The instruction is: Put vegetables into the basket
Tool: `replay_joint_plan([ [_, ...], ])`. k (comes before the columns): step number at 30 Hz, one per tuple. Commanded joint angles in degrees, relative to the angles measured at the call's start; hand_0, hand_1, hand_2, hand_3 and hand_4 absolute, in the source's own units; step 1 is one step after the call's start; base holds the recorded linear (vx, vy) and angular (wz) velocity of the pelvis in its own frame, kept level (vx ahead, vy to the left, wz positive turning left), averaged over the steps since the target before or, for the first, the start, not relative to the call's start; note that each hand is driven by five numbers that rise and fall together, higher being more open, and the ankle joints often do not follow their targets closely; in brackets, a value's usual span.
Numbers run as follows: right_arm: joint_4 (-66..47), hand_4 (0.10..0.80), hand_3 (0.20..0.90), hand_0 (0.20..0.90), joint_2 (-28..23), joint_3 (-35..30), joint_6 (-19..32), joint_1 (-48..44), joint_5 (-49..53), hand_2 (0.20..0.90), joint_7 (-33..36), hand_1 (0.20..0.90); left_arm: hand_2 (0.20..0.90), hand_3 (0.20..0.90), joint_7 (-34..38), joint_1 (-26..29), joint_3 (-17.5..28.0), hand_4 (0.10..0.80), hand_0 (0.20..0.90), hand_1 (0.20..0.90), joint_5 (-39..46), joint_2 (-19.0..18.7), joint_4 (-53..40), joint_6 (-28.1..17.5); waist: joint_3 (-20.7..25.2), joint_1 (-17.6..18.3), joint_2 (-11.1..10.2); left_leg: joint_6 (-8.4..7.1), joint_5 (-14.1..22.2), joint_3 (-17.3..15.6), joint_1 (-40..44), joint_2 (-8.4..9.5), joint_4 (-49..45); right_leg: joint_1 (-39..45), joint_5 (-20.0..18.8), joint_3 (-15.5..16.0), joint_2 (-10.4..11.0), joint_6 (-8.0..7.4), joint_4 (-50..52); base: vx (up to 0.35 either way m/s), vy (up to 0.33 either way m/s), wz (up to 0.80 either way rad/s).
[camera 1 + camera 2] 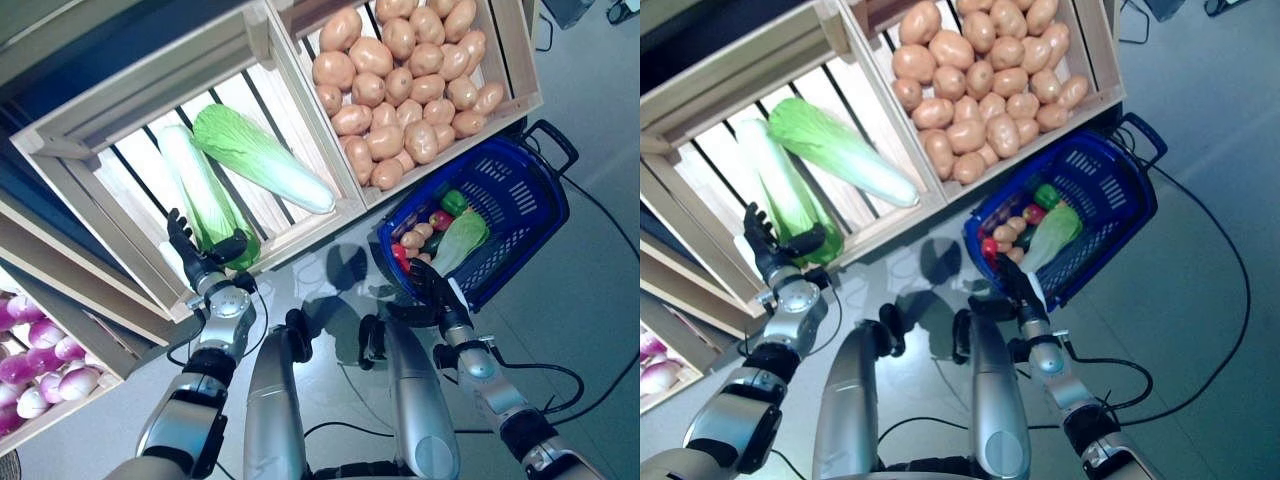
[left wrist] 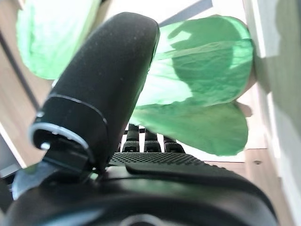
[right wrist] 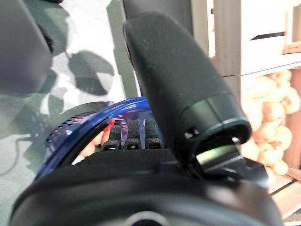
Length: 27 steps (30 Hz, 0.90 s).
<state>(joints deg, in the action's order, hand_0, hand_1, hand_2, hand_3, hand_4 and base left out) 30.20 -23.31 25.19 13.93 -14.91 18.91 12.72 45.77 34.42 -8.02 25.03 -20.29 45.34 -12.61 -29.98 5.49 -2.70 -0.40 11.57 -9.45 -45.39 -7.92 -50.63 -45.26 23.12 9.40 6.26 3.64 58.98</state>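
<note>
Two long green-and-white cabbages lie in a slatted wooden crate [image 1: 90, 150]: one [image 1: 200, 185] beside my left hand, the other [image 1: 265, 160] slanted further in. My left hand [image 1: 205, 270] is open at the crate's front edge. Its straight fingers [image 2: 146, 141] are to the left of the nearer cabbage, with the thumb over its leafy end. A blue basket [image 1: 510, 190] on the floor at the right holds a cabbage [image 1: 460, 238], small potatoes [image 1: 415, 238], a red vegetable [image 1: 440, 220] and a green pepper [image 1: 454, 202]. My right hand [image 1: 432, 290] is open at the basket's near rim [image 3: 94, 117], holding nothing.
A second crate [image 1: 515, 60] behind the basket is piled with several potatoes [image 1: 400, 80]. At the lower left another crate holds purple-and-white round vegetables [image 1: 30, 370]. Grey floor lies to the basket's right.
</note>
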Motion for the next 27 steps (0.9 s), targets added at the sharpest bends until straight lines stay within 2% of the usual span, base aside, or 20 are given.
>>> replay_joint_plan([
  [1, -8.5, 0.800, 0.900, 0.900, -0.4, -1.1, 2.4, -0.3, 2.1, 0.900, 4.5, 0.900, 0.900, 0.900, 2.4, 3.5, 1.2, 0.800, 0.900, 0.900, 1.8, -4.2, -0.8, -0.6, 0.8, 1.2, -0.2, 1.46, 8.0, -1.6, 2.4, 1.10, -3.6, 1.5, -3.2, -0.9, 1.1, -1.36, -3.3, -0.001, -0.008, 0.03],
  [14, -8.8, 0.800, 0.900, 0.900, -0.2, -1.2, 0.9, -3.5, 3.2, 0.900, 8.0, 0.900, 0.900, 0.900, -2.5, 7.9, -0.3, 0.800, 0.900, 0.900, 11.1, -3.4, 4.8, 6.2, 0.2, 1.6, -0.8, 1.70, 8.9, -1.0, -4.2, 1.23, -7.6, -5.3, -2.9, -0.2, 1.2, -1.52, 0.9, 0.001, -0.005, 0.02],
  [23, -9.9, 0.800, 0.900, 0.900, -0.9, -1.9, 0.4, -4.3, 3.6, 0.900, 8.0, 0.900, 0.900, 0.900, -8.9, 11.7, 0.6, 0.800, 0.900, 0.900, 18.3, -6.1, 7.8, 6.9, 0.2, 2.4, -0.9, 2.02, 9.4, -1.0, -6.8, 0.50, -10.1, -8.3, -2.3, -0.2, 1.3, -1.32, 3.5, -0.005, -0.003, 0.01],
  [24, -10.2, 0.800, 0.900, 0.900, -1.0, -2.0, 0.6, -4.1, 3.6, 0.900, 8.1, 0.900, 0.787, 0.787, -9.8, 11.8, 0.8, 0.725, 0.787, 0.787, 18.5, -6.3, 7.5, 6.3, 0.2, 2.5, -0.9, 2.04, 9.5, -1.0, -6.8, 0.45, -10.2, -8.4, -2.2, -0.2, 1.3, -1.29, 3.7, 0.000, 0.000, 0.00],
  [25, -10.5, 0.800, 0.900, 0.900, -1.1, -2.3, 0.6, -3.9, 3.6, 0.900, 8.1, 0.900, 0.599, 0.599, -11.7, 11.9, 0.9, 0.599, 0.599, 0.599, 18.8, -6.9, 7.3, 5.4, 0.2, 2.6, -0.9, 2.06, 9.6, -1.1, -6.6, 0.36, -10.4, -8.2, -2.1, -0.2, 1.2, -1.28, 3.9, 0.000, 0.000, 0.00],
  [26, -10.8, 0.800, 0.900, 0.900, -1.2, -2.6, 0.7, -3.7, 3.6, 0.900, 8.2, 0.900, 0.300, 0.300, -13.2, 11.8, 0.9, 0.400, 0.300, 0.300, 19.4, -7.3, 6.8, 4.9, 0.2, 2.6, -0.9, 2.06, 9.7, -1.2, -6.4, 0.27, -10.5, -8.1, -2.1, -0.2, 1.3, -1.27, 4.1, 0.000, 0.000, 0.00],
  [27, -11.1, 0.800, 0.900, 0.900, -1.3, -2.8, 0.7, -3.5, 3.6, 0.900, 8.2, 0.900, 0.300, 0.300, -14.0, 11.6, 0.9, 0.400, 0.300, 0.300, 19.2, -7.6, 6.3, 4.5, 0.2, 2.7, -0.8, 2.08, 9.8, -1.4, -6.1, 0.14, -10.5, -7.9, -2.0, -0.2, 1.3, -1.25, 4.1, 0.000, 0.000, 0.00],
])
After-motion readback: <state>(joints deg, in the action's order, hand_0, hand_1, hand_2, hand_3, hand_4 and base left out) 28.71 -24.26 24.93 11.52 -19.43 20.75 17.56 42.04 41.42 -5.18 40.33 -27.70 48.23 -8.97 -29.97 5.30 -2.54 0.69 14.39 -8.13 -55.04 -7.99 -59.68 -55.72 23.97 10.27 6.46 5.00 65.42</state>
